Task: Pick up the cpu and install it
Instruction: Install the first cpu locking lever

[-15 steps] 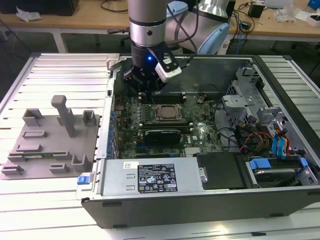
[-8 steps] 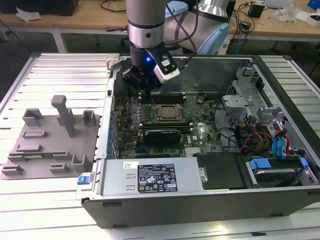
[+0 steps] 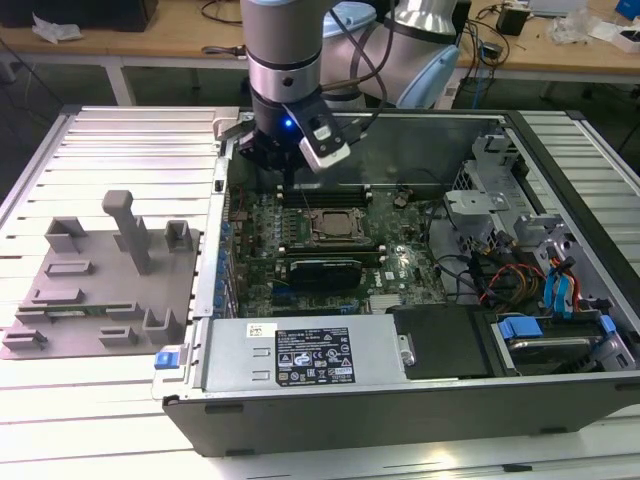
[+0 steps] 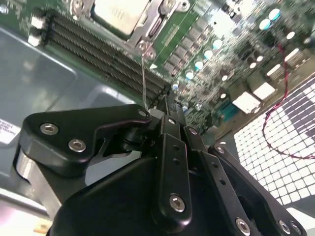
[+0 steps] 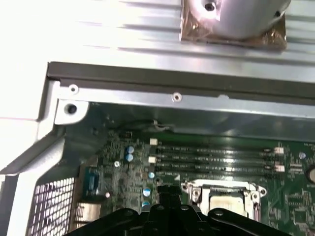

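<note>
While one silver robot arm (image 3: 283, 60) is reaching down from the far side into one open computer case (image 3: 400, 400), its single pincer (image 3: 287, 172) is hanging over the far part of the green motherboard (image 3: 300, 250), toward the exterior view's left. The wrist is standing nearly upright, with a blue light glowing on it. In the second wrist view the black, bolted fingers (image 4: 172, 147) are lying clenched together at the tip with nothing visible between them. They are just beside a thin wire lever (image 4: 143, 69) rising from the socket frame; I cannot tell whether they are touching it.

One cpu (image 3: 330, 226), a small flat square with a pale silver-grey metal top, is sitting in its socket inside a shiny metal bracket near the board's middle, apart from the pincer. Long black memory slots (image 5: 216, 158) are running along the socket's far side. One long black expansion card (image 3: 325, 270) is lying just nearer than the socket. One grey plastic fixture plate (image 3: 90, 290) with upright posts is resting on the ribbed metal worktop (image 3: 120, 130), beside the case on the exterior view's left.
</note>
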`<state>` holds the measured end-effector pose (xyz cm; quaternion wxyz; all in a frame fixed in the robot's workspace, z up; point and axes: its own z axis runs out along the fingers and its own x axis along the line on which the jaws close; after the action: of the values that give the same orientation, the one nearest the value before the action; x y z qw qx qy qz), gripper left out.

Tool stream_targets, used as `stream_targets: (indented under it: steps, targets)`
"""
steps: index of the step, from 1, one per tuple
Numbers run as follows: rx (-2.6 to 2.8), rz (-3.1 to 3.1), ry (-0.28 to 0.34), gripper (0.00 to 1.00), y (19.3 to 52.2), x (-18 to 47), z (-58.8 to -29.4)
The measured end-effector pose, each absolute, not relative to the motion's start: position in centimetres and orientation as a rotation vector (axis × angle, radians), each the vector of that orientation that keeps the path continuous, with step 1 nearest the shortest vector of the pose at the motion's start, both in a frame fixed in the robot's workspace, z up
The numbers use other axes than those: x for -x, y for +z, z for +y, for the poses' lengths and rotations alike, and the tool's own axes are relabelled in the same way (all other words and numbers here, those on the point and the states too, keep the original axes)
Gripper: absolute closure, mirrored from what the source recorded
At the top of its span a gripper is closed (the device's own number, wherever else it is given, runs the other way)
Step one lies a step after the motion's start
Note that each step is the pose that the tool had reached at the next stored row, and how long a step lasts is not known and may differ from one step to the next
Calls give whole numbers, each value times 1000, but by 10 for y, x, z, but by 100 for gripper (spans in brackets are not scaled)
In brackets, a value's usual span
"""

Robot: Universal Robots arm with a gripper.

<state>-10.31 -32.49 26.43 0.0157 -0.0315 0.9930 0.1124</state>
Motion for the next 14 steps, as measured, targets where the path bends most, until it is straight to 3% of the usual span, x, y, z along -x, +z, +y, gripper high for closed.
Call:
stream_targets:
  steps: [3, 14]
  targets:
    - [97, 3084, 384, 89, 263, 104, -326]
    - [97, 3085, 394, 89, 256, 101, -326]
